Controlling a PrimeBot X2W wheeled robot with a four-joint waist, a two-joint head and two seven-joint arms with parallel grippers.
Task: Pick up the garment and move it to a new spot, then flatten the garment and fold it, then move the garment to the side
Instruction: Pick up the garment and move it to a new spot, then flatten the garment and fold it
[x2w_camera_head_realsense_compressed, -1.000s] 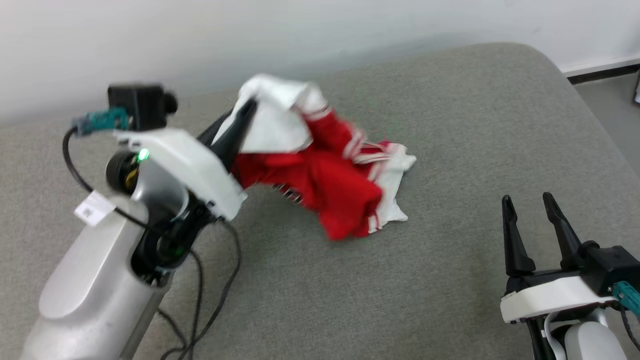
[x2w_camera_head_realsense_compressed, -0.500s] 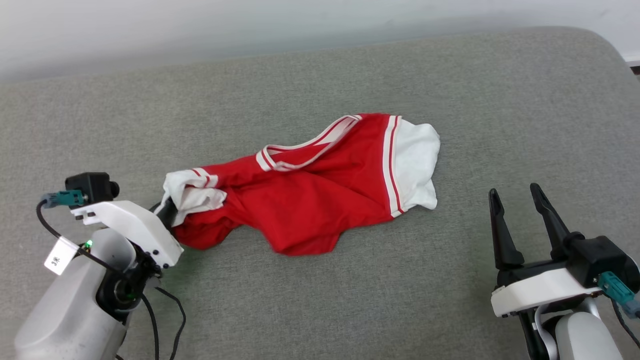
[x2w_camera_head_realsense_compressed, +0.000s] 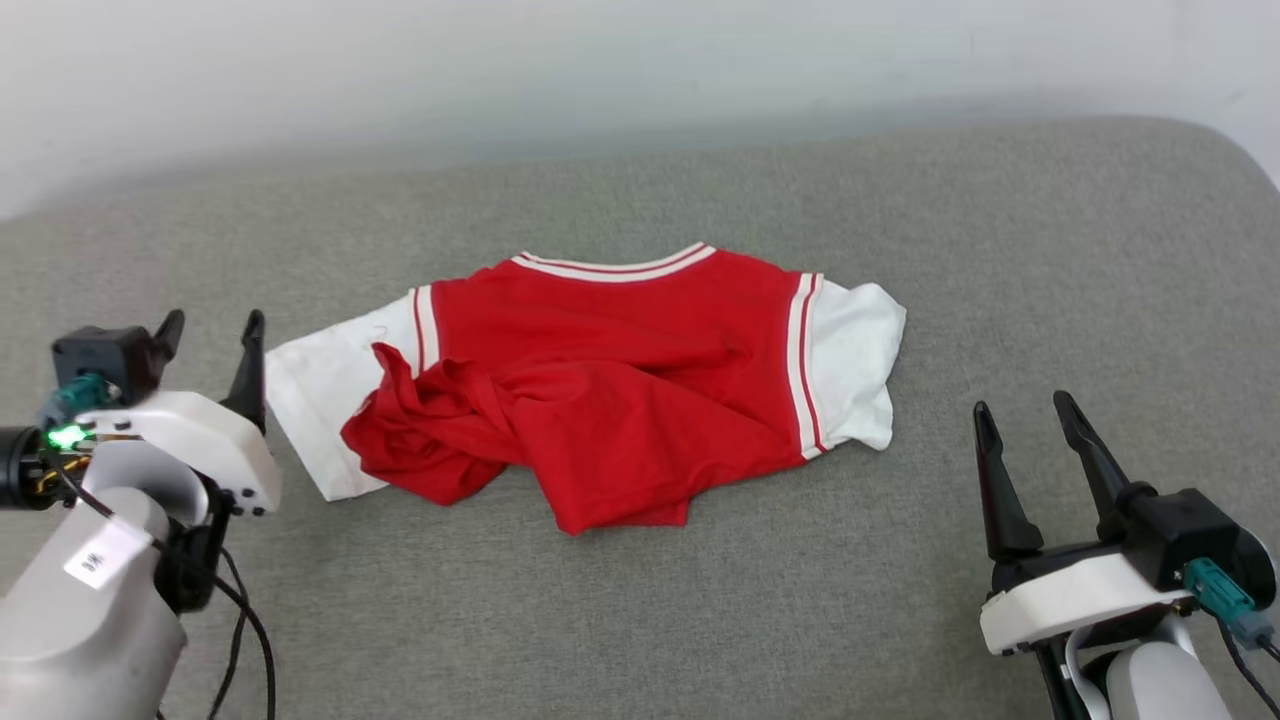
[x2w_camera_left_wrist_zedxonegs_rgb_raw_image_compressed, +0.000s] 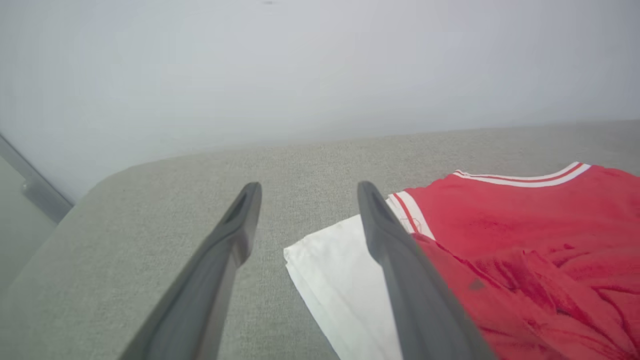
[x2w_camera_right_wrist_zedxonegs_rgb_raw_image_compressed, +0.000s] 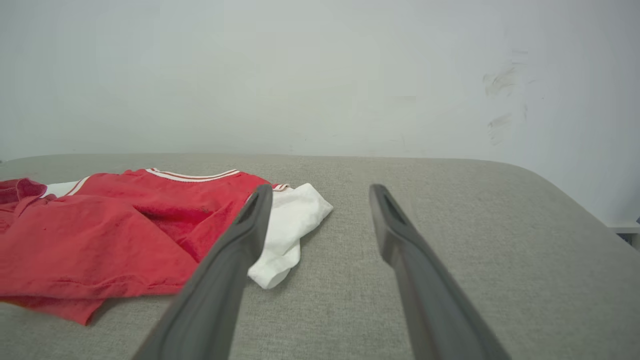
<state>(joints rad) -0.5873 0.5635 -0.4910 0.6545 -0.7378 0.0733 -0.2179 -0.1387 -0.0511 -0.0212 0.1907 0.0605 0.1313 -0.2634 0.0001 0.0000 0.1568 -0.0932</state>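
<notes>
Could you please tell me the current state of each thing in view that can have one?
Garment: lying loose on the cushion, collar and both white sleeves spread out, lower red part bunched up, not folded.
Left gripper: open, empty, close beside one white sleeve.
Right gripper: open, empty, apart from the garment.

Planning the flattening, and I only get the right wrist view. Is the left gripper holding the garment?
Observer: No, the left gripper stands open with nothing between its fingers, beside the garment.
Operator: How does the sleeve on that side lie?
Observer: That white sleeve lies spread flat on the grey cushion.
Operator: And the hem?
Observer: The red lower part is bunched up near that sleeve, over the body.
</notes>
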